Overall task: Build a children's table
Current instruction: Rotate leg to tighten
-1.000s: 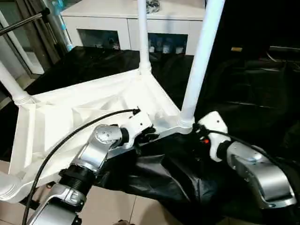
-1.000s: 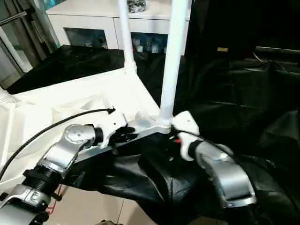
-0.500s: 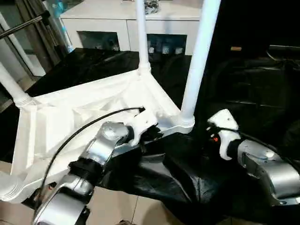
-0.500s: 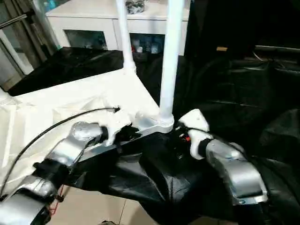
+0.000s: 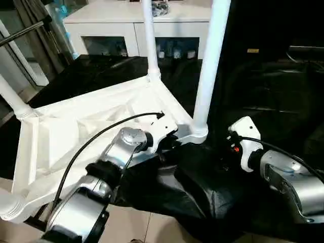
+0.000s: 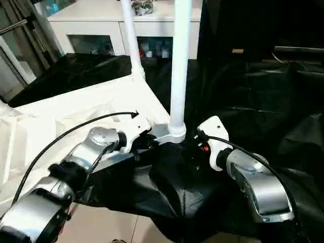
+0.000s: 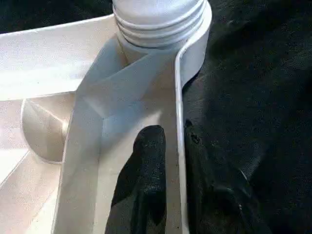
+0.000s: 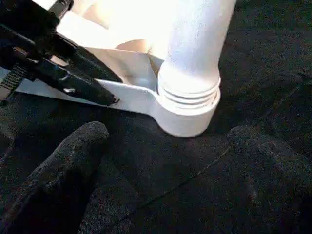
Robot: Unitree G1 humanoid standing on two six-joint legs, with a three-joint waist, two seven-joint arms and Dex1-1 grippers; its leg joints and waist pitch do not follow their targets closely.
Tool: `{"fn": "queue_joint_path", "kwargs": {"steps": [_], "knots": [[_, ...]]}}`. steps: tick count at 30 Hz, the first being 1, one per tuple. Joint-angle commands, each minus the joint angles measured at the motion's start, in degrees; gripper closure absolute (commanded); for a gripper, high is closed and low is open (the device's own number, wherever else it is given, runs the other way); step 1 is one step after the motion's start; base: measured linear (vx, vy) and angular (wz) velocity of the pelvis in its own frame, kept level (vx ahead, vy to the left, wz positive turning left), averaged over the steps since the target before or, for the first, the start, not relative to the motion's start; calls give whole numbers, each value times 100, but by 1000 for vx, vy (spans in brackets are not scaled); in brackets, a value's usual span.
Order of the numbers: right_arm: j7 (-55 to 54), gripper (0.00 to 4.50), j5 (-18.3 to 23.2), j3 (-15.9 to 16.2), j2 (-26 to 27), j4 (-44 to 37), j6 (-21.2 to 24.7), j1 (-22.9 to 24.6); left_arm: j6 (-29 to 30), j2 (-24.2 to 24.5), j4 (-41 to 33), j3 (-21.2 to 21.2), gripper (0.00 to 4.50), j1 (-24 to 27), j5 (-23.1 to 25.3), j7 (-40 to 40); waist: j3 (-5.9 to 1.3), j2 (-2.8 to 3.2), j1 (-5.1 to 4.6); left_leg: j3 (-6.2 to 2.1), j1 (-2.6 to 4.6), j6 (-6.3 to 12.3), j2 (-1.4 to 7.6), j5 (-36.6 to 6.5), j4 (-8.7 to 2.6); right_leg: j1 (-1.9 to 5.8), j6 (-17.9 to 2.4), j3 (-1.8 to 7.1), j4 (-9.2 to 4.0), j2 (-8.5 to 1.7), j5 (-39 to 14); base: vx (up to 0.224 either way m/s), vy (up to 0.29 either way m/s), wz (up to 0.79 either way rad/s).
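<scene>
The white tabletop [image 5: 76, 136] lies upside down on the black-draped work table, ribbed underside up. Legs stand in its sockets: a near one [image 5: 208, 66], a far one [image 5: 148, 35] and one at the left [image 5: 12, 98]. A fourth leg [image 5: 6, 206] pokes out at the lower left corner. My left gripper [image 5: 169, 144] is shut on the tabletop's rim [image 7: 178, 141] beside the near corner socket [image 5: 199, 132], one finger [image 7: 151, 161] inside the wall and one outside. My right gripper [image 6: 197, 148] hangs open just right of that socket, its fingers [image 8: 63, 170] wide apart and touching nothing.
A white cabinet [image 5: 131, 20] with glass-fronted shelves stands behind the work table. Black cloth [image 5: 202, 192] bunches in folds under my right arm and drapes over the table's front edge, with tiled floor [image 5: 136, 228] below. A metal bar [image 5: 25, 30] crosses the upper left.
My right gripper has drawn back to the right, away from the base of the near leg. My left gripper has slid along the rim closer to the corner socket.
</scene>
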Motion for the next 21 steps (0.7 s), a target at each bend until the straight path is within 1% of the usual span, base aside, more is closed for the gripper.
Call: {"fn": "queue_joint_path", "kwargs": {"steps": [1, 2, 3, 4, 5, 6, 7, 8, 10, 11, 12, 13, 14, 15, 16, 17, 18, 19, 21], "knots": [[-15, 0, 52, -23, -18, -132, 116, -14, 145, 115, 146, 82, 387, -32, -17, -11, -342, -131, 6, -319, 77, 488, 438, -1059, -349, 271, -1009, 293, -559, -571, -1387, 0, 0, 0], [-14, 0, 53, -23, -18, -132, 118, -14, 148, 115, 146, 88, 398, -32, -26, -19, -342, -136, -10, -314, 71, 503, 429, -1040, -343, 270, -1003, 291, -564, -573, -1443, 0, 0, 0], [7, 0, 72, -26, -19, -131, 129, -15, 129, 127, 132, 126, 409, -21, -86, -89, -340, -162, -17, -310, 66, 533, 424, -1016, -337, 266, -982, 295, -575, -579, -1536, 0, 0, 0], [20, 0, 88, -27, -15, -124, 136, -17, 82, 145, 120, 145, 415, 0, -135, -199, -335, -144, -22, -309, 71, 541, 425, -1016, -340, 253, -955, 290, -585, -570, -1634, 0, 0, 0], [22, 0, 92, -27, -10, -106, 137, -25, -3, 170, 96, 134, 415, 31, -145, -279, -338, -174, -23, -307, 68, 545, 426, -1014, -341, 251, -939, 290, -590, -566, -1660, 0, 0, 0], [21, 0, 92, -27, -4, -89, 134, -31, -71, 188, 76, 121, 432, 57, -148, -344, -346, -149, -18, -316, 70, 544, 440, -968, -346, 248, -938, 295, -571, -570, -1596, 0, 0, 0], [19, 0, 99, -32, 5, -58, 126, -41, -143, 208, 35, 116, 438, 102, -195, -497, -347, -183, -19, -312, 67, 560, 443, -950, -348, 245, -937, 294, -572, -564, -1554, 0, 0, 0], [19, 0, 106, -37, 11, -35, 120, -49, -195, 221, 8, 113, 444, 133, -232, -610, -354, -162, -12, -309, 65, 574, 447, -909, -345, 244, -963, 300, -555, -572, -1455, 0, 0, 0], [26, 0, 117, -39, 12, -22, 109, -52, -226, 234, -31, 102, 448, 161, -253, -689, -360, -152, -4, -309, 66, 619, 460, -830, -345, 241, -1045, 301, -529, -578, -1190, 0, 0, 0], [43, 0, 139, -40, 12, 5, 85, -59, -292, 262, -116, 75, 448, 222, -296, -859, -362, -192, 1, -306, 62, 634, 460, -821, -344, 249, -1060, 303, -530, -587, -1165, 0, 0, 0], [94, 0, 169, -31, -1, 24, 30, -62, -376, 321, -272, 0, 448, 327, -336, -1126, -363, -180, 16, -312, 50, 649, 465, -772, -348, 262, -1081, 307, -508, -605, -1149, 0, 0, 0], [94, 0, 169, -31, -1, 24, 30, -62, -376, 321, -272, 0, 448, 327, -336, -1126, -356, -177, 8, -304, 45, 649, 464, -773, -351, 253, -1083, 307, -514, -600, -1162, 0, 0, 0], [179, 0, 211, -10, -27, 18, -44, -50, -486, 394, -449, -100, 448, 447, -373, -1420, -354, -184, 8, -291, 66, 637, 457, -823, -344, 237, -1072, 309, -528, -587, -1216, 0, 0, 0], [379, 0, 291, 52, -98, -59, -131, -2, -545, 489, -718, -226, 448, 628, -445, -1809, -347, -174, 17, -299, 60, 627, 472, -872, -356, 246, -1060, 314, -525, -607, -1299, 0, 0, 0], [512, 0, 331, 102, -156, -118, -173, 34, -560, 519, -818, -263, 448, 695, -479, -1948, -333, -218, 17, -295, 56, 616, 491, -932, -371, 245, -1024, 322, -539, -614, -1410, 0, 0, 0], [560, 0, 342, 121, -178, -138, -189, 47, -567, 526, -845, -273, 448, 714, -490, -1987, -333, -190, 33, -298, 77, 599, 496, -967, -370, 233, -1016, 324, -535, -611, -1482, 0, 0, 0], [660, 0, 355, 169, -228, -168, -226, 70, -593, 530, -862, -266, 448, 733, -512, -2023, -324, -195, 46, -276, 105, 557, 496, -1050, -368, 197, -987, 328, -557, -596, -1631, 0, 0, 0], [733, 0, 356, 211, -270, -176, -265, 81, -618, 531, -866, -251, 448, 745, -528, -2070, -317, -187, 71, -281, 112, 519, 495, -1073, -374, 196, -943, 329, -567, -599, -1773, 0, 0, 0], [773, 0, 335, 264, -294, -138, -322, 67, -670, 540, -867, -228, 448, 760, -509, -2073, -312, -196, 96, -291, 106, 457, 507, -1083, -396, 194, -896, 331, -563, -598, -1850, 0, 0, 0]]}}
